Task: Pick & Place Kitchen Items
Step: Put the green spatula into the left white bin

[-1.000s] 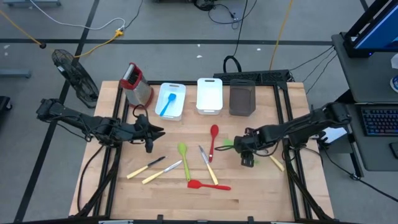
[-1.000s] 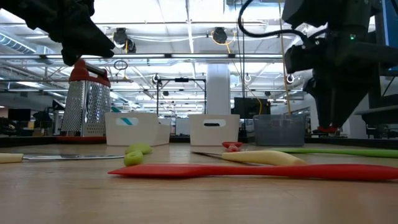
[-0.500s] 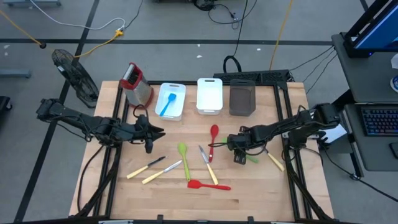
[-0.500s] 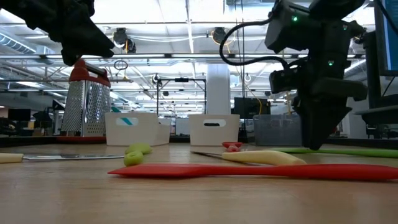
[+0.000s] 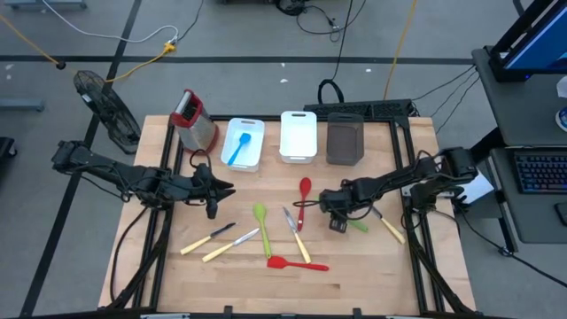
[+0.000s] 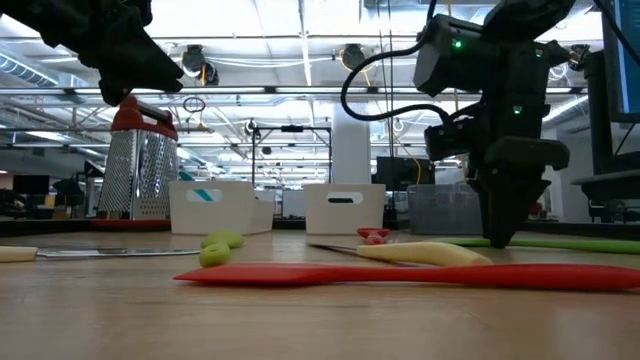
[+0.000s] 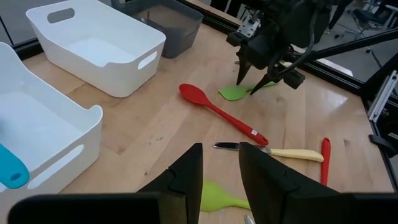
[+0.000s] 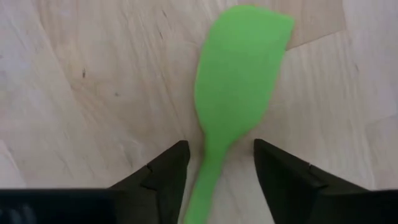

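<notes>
With the right claw point(image 8: 214, 171) spread low astride the neck of the green spatula point(image 8: 239, 93), which lies flat on the table point(image 5: 354, 266) near the red spoon point(image 5: 303, 197), a skewed pinch may flick the spatula away.

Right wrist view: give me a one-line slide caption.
Right gripper with open fingers straddling the neck of a flat green plastic spatula lying on the pale wooden table.

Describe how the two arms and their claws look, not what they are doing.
Both arms are dark, slender and jointed, with black cables looping alongside. Each claw, left claw and right claw, ends in two black tapered fingers. A small green light glows on the right arm's wrist.
</notes>
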